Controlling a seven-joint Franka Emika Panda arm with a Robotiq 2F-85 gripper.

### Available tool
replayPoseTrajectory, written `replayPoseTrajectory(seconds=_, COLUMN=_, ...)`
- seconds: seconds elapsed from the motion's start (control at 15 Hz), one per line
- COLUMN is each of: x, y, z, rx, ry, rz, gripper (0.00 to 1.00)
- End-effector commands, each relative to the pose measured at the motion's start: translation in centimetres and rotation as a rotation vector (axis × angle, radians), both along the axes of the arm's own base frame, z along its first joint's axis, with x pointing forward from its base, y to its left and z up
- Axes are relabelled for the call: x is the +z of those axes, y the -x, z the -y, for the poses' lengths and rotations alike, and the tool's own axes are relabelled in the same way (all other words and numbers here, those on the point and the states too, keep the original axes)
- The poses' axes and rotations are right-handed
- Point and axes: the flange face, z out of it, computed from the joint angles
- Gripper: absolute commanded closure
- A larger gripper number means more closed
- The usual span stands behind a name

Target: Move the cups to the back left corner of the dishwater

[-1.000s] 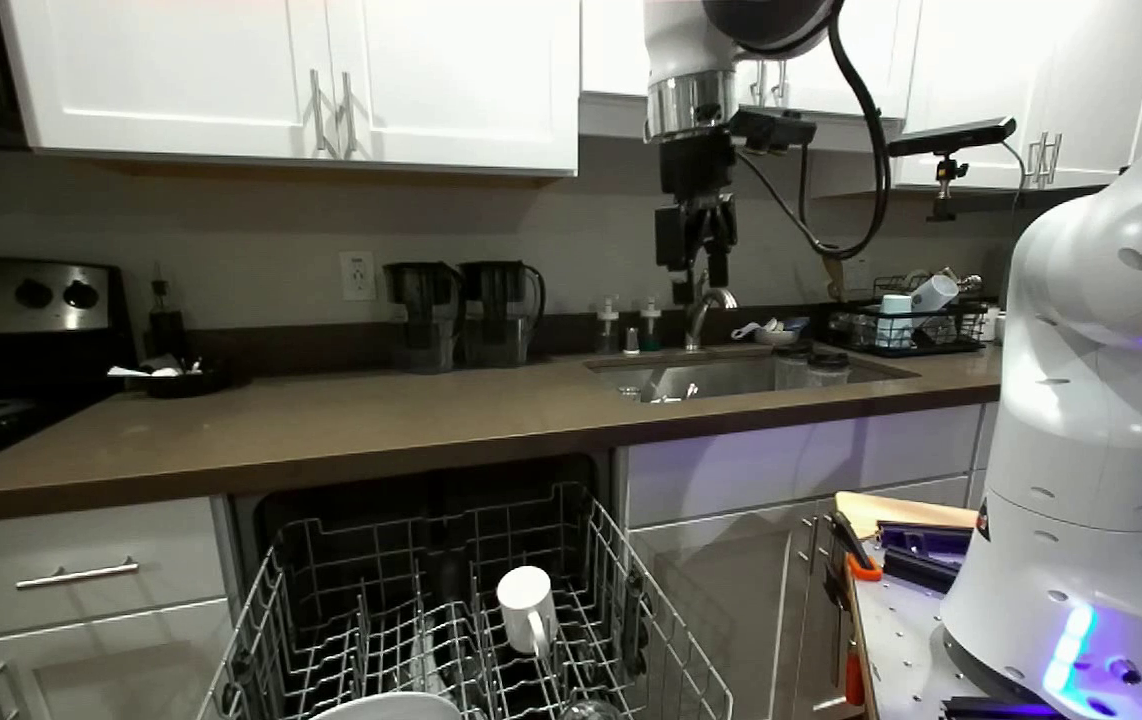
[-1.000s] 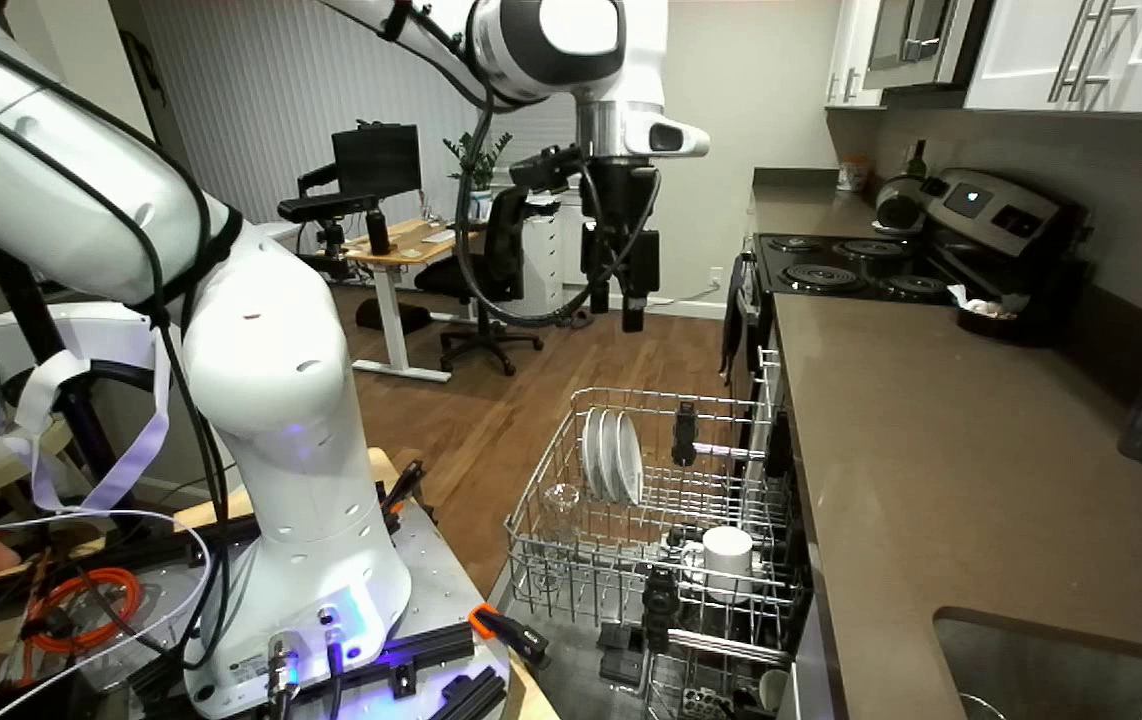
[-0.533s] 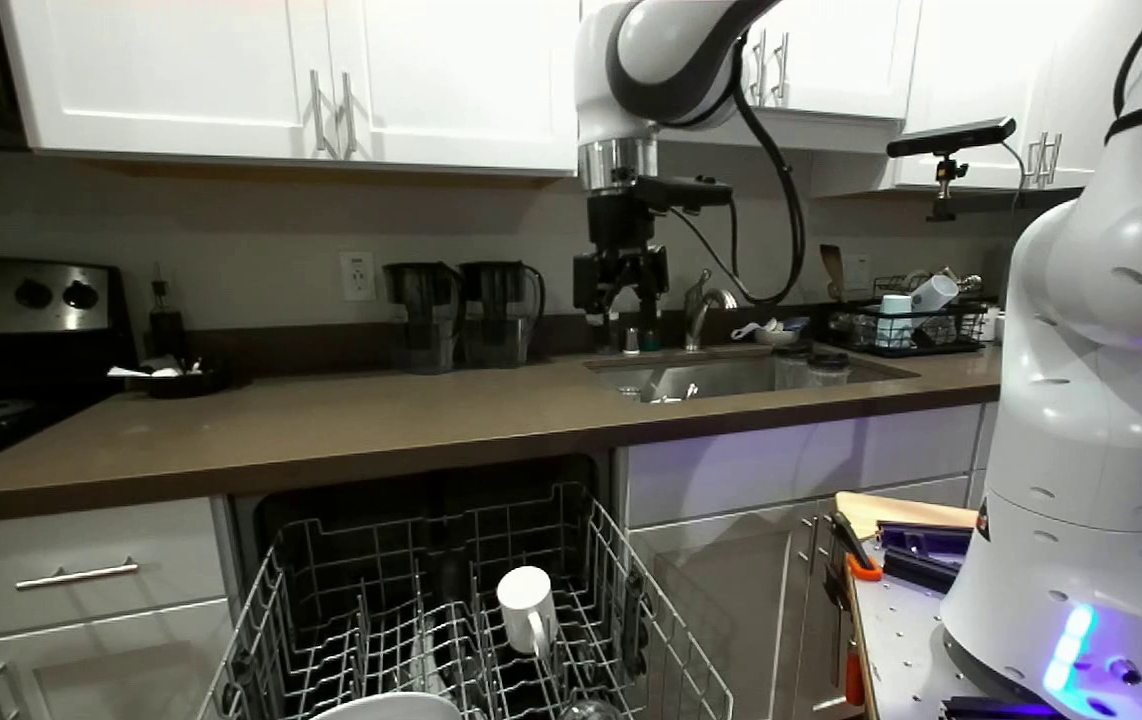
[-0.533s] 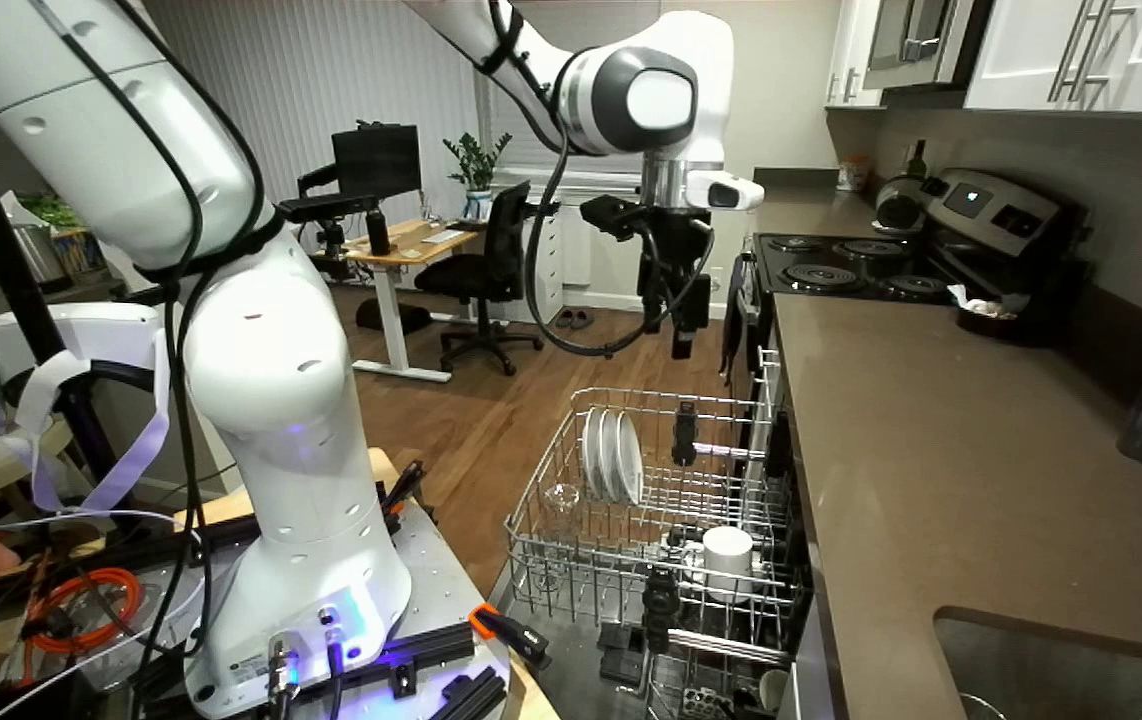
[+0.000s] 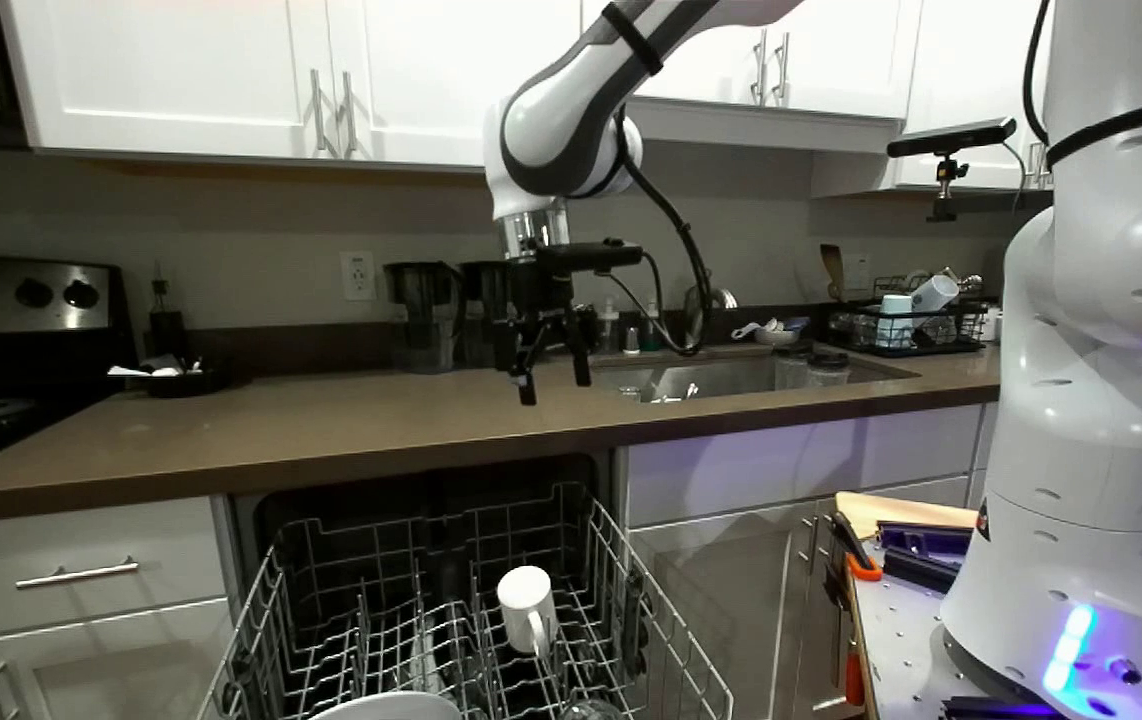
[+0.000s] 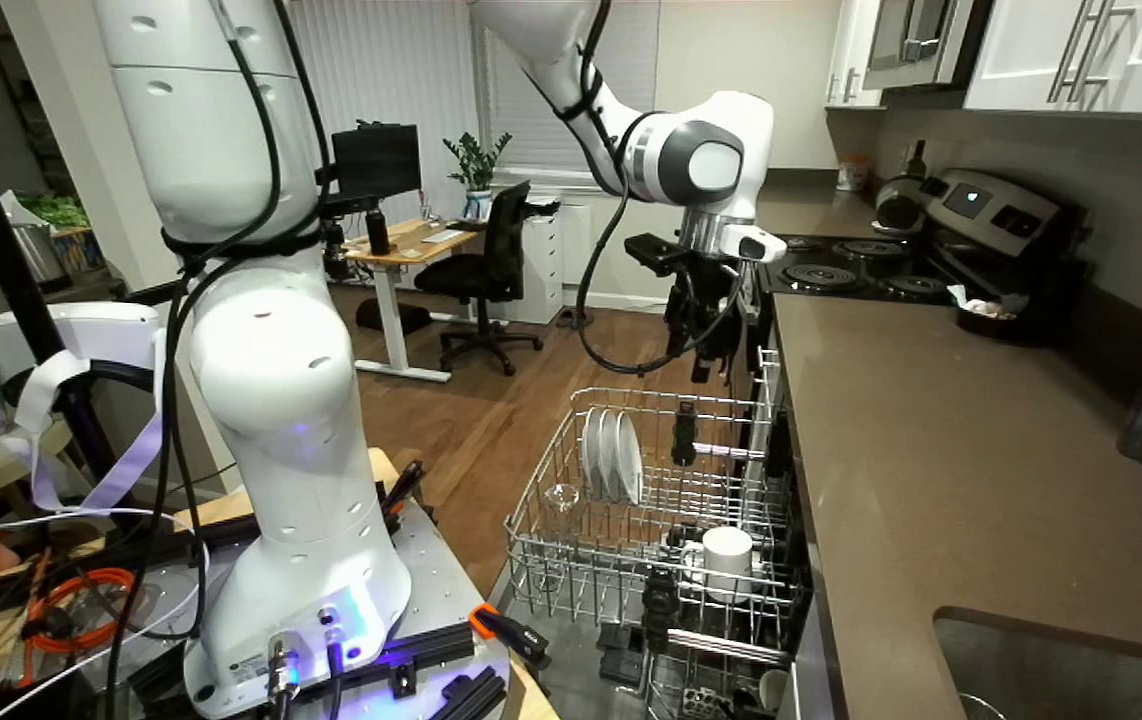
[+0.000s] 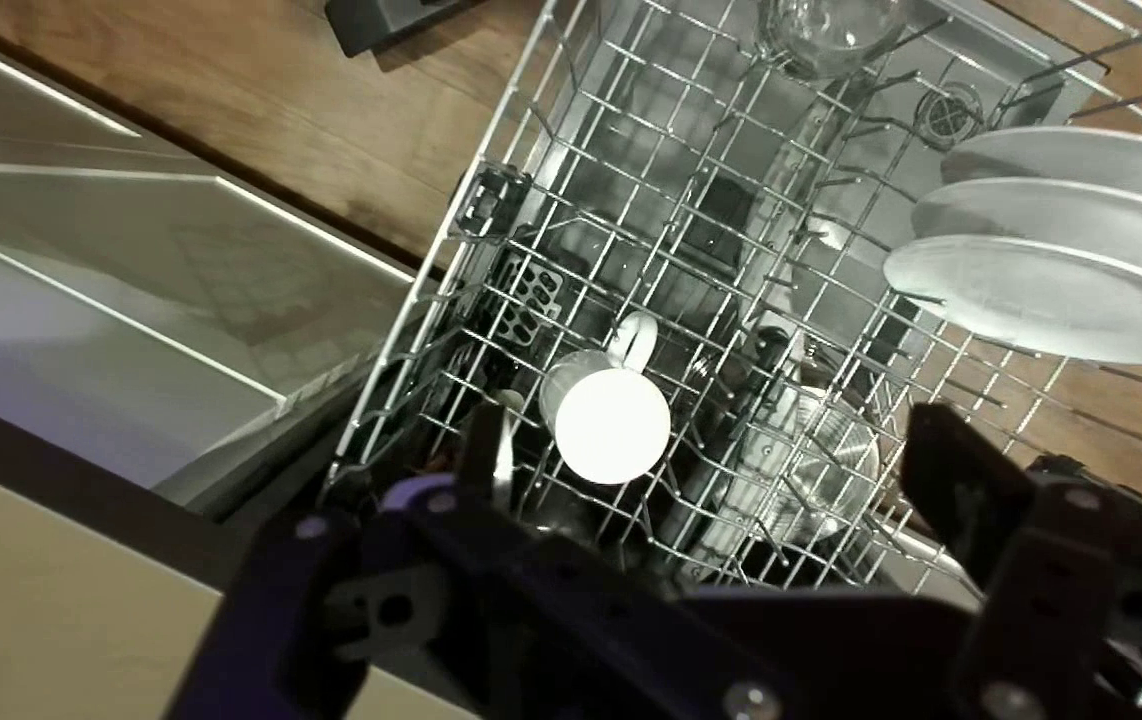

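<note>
A white cup [image 7: 612,426] with a loop handle stands among the tines of the dishwasher's wire rack [image 5: 666,606], its closed base seemingly facing up. Both exterior views show this cup [image 5: 523,597], at the counter-side half of the pulled-out rack [image 6: 571,548]. My gripper [image 5: 555,382] hangs well above the rack, roughly level with the countertop, apart from the cup. Seen from the wrist, the fingers [image 7: 961,490] of the gripper [image 7: 706,445] are spread wide with nothing held; the cup appears between them, nearer the left one, far below. Behind the rack the dishwasher's cavity [image 5: 431,490] is dark.
Several white plates [image 7: 1051,290] stand upright in the rack's outer part, with a clear glass [image 6: 561,508] near them. The countertop edge [image 5: 361,478] overhangs the dishwasher. A sink [image 5: 711,378] and two dark pitchers [image 5: 421,315] are on the counter.
The arm has swung leftward and down in an exterior view, bringing the open gripper lower and over the rack. Its wrist now tilts slightly. The cup and plates have stayed put.
</note>
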Motion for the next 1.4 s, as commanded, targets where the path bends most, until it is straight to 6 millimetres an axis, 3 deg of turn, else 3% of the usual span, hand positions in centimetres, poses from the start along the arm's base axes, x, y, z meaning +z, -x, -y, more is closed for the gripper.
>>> replayPoseTrajectory(seconds=0.0, x=-3.7, y=-3.7, z=-1.5, rx=-0.059, ry=0.068, rz=-0.024, gripper=0.00)
replayPoseTrajectory(seconds=0.2, x=-6.1, y=-5.1, z=-2.1, rx=-0.082, ry=0.144, rz=-0.029, gripper=0.00)
replayPoseTrajectory(seconds=0.27, x=-5.7, y=-5.3, z=-2.2, rx=-0.047, ry=0.127, rz=-0.025, gripper=0.00)
replayPoseTrajectory(seconds=0.33, x=-5.8, y=-4.2, z=-2.2, rx=-0.054, ry=0.110, rz=-0.044, gripper=0.00)
replayPoseTrajectory(seconds=0.67, x=-6.1, y=-5.0, z=-2.2, rx=-0.050, ry=0.116, rz=-0.037, gripper=0.00)
replayPoseTrajectory(seconds=1.0, x=-9.8, y=-5.8, z=-4.2, rx=-0.109, ry=0.151, rz=-0.049, gripper=0.00)
replayPoseTrajectory(seconds=1.33, x=-14.9, y=-6.4, z=-6.9, rx=-0.229, ry=0.245, rz=-0.033, gripper=0.00)
